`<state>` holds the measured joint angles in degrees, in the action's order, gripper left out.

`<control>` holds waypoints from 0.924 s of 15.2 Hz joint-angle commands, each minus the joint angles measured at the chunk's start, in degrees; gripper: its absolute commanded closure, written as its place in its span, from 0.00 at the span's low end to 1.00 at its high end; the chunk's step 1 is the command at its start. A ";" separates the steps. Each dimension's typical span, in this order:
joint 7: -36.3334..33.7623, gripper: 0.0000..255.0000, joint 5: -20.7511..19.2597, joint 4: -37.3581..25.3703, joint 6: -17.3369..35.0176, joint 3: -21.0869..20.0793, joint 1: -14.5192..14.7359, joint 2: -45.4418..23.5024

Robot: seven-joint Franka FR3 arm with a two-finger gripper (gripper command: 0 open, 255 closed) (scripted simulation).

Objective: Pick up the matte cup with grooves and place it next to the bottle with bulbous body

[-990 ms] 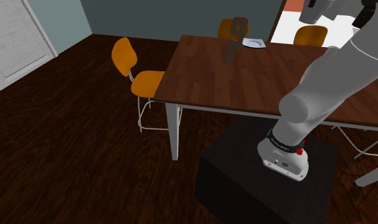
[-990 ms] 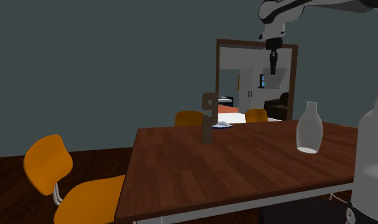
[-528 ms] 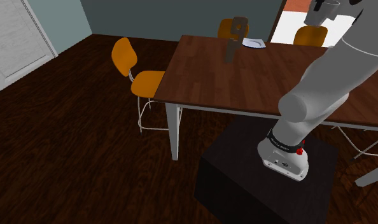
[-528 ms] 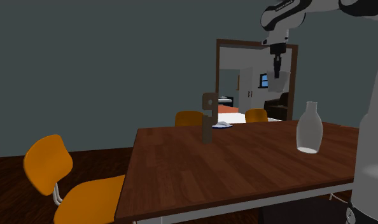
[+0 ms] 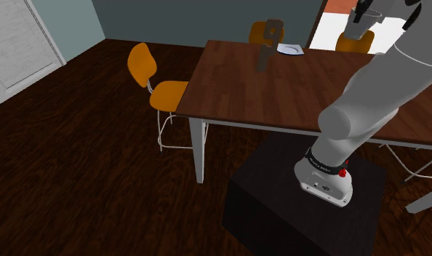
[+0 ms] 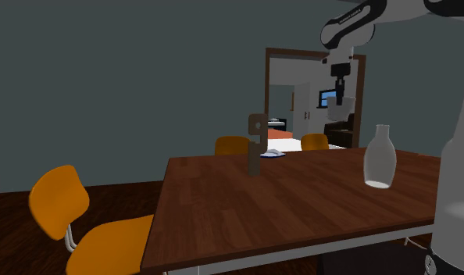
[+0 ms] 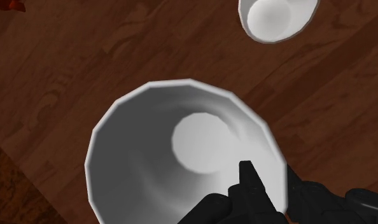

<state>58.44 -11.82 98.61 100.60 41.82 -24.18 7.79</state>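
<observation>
The claw (image 7: 268, 178) clasps the pale cup (image 7: 181, 146) by its rim (one finger inside), high above the brown desk (image 6: 285, 207), left of the bottle (image 6: 380, 158) in the second exterior view.

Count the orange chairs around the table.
3. One orange chair stands off the table's left end in the second exterior view; a second and a third show beyond its far edge. Another may be hidden behind the arm.
</observation>
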 commanded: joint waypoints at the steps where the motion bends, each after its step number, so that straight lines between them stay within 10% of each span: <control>1: -0.44 1.00 -0.41 2.06 1.68 -0.08 -0.05 0.50; 14: -2.00 1.00 -1.50 12.57 11.57 0.37 -0.49 1.17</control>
<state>56.63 -13.19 110.38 111.41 42.20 -24.65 8.86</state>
